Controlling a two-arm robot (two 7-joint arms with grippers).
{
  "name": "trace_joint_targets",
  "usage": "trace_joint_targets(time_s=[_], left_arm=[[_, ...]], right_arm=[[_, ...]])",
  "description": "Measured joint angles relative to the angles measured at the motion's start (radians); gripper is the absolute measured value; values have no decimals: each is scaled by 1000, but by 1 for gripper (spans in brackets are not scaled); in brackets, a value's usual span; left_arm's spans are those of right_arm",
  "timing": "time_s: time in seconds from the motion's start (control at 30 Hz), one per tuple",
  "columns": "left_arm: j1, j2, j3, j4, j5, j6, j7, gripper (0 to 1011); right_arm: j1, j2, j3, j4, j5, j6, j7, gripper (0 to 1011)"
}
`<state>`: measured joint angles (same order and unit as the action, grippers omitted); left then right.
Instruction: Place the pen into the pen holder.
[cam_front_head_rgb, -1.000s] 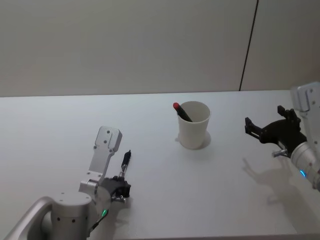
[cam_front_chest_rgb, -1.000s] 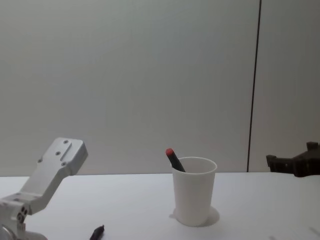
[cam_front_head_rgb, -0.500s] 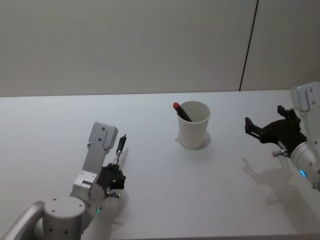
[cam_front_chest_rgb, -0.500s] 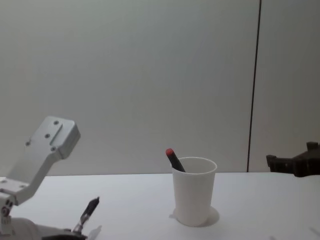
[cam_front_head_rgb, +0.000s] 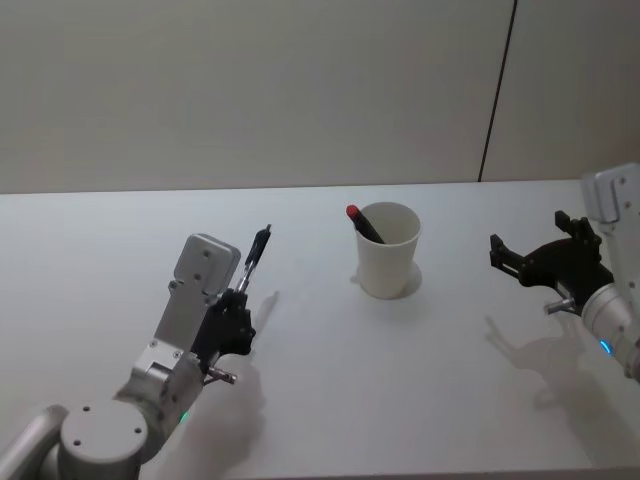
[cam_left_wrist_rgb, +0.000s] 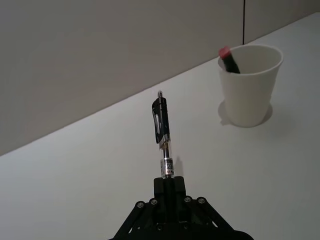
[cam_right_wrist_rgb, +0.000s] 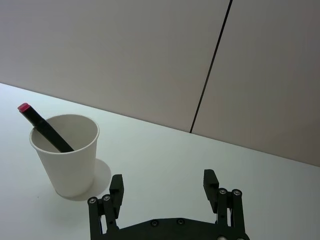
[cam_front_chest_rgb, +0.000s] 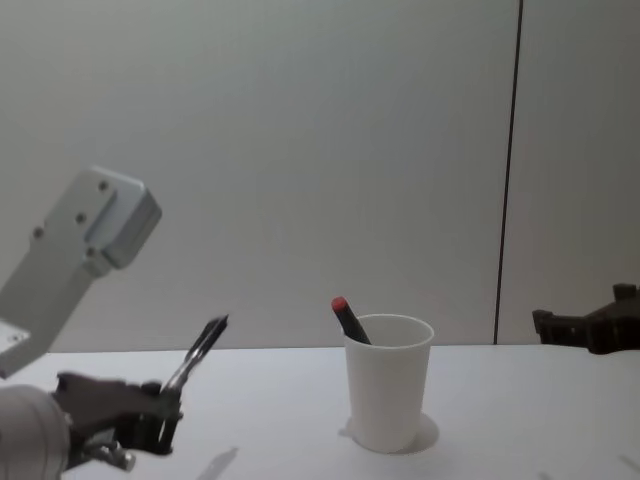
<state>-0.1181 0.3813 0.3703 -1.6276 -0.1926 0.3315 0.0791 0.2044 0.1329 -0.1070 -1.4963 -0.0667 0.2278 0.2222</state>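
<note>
The left hand (cam_front_head_rgb: 240, 298) (cam_left_wrist_rgb: 168, 182) (cam_front_chest_rgb: 170, 400) is clamped on the lower barrel of the pen (cam_front_head_rgb: 255, 258) (cam_left_wrist_rgb: 161, 127) (cam_front_chest_rgb: 200, 350), a black click pen with a clip and a clear section near the grip. It is held clear of the tabletop (cam_front_head_rgb: 400, 380). The pen sticks out of the fingers at a slant, with its clicker end forward and up, toward the far wall (cam_front_head_rgb: 250, 90). In the head view it sits left of the pen holder (cam_front_head_rgb: 388, 262) (cam_left_wrist_rgb: 248, 95) (cam_right_wrist_rgb: 67, 160) (cam_front_chest_rgb: 387, 395) and well apart from it, with bare tabletop between them.

The pen holder stands upright near the middle of the tabletop, closer to the far edge than the near one. A black marker (cam_front_head_rgb: 365, 225) (cam_left_wrist_rgb: 229, 58) (cam_right_wrist_rgb: 42, 127) (cam_front_chest_rgb: 348, 318) with a red end leans inside it against the left side of the rolled rim, its red end poking above the rim. The rest of the mouth is free, and nothing stands around the cup.

The right hand (cam_front_head_rgb: 527, 232) (cam_right_wrist_rgb: 163, 179) hovers over the right part of the tabletop, well apart from the pen holder, with its fingers spread and nothing between them. In the right wrist view the open fingers face the far wall, and the cup is off to one side of them.

The tabletop meets the wall just behind the cup, and a thin dark seam (cam_front_head_rgb: 498, 90) runs down the wall to the right of the cup.
</note>
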Motion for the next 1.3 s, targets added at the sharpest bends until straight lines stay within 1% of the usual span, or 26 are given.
trace_joint_targets(time_s=[0.1,0.17,0.2,0.4,0.43,0.5,0.6,0.63,0.7,0.73,0.93,1.3], left_arm=[[1,11,-2,-8,34,-56,-43,127],[0,16,-3,-11,47,-75,-60,127],[-2,19,-4,-12,60,-95,-77,127],[-16,25,-6,-13,106,-165,-150,127],[-23,26,-6,-11,119,-184,-173,127],[-29,25,-6,-8,130,-201,-193,127],[-47,24,-6,3,157,-236,-242,127],[-47,24,-6,3,157,-236,-242,127],[-63,20,-6,13,181,-262,-285,127],[-63,20,-6,13,181,-262,-285,127],[-102,6,-1,39,230,-307,-368,127],[-157,-26,12,92,283,-357,-457,127]], right_arm=[[0,0,0,0,0,0,0,1001],[0,0,0,0,0,0,0,1001],[0,0,0,0,0,0,0,1001],[0,0,0,0,0,0,0,1001],[0,0,0,0,0,0,0,1001],[0,0,0,0,0,0,0,1001],[0,0,0,0,0,0,0,1002],[0,0,0,0,0,0,0,1001],[0,0,0,0,0,0,0,1001],[0,0,0,0,0,0,0,1001],[0,0,0,0,0,0,0,1001],[0,0,0,0,0,0,0,1001]])
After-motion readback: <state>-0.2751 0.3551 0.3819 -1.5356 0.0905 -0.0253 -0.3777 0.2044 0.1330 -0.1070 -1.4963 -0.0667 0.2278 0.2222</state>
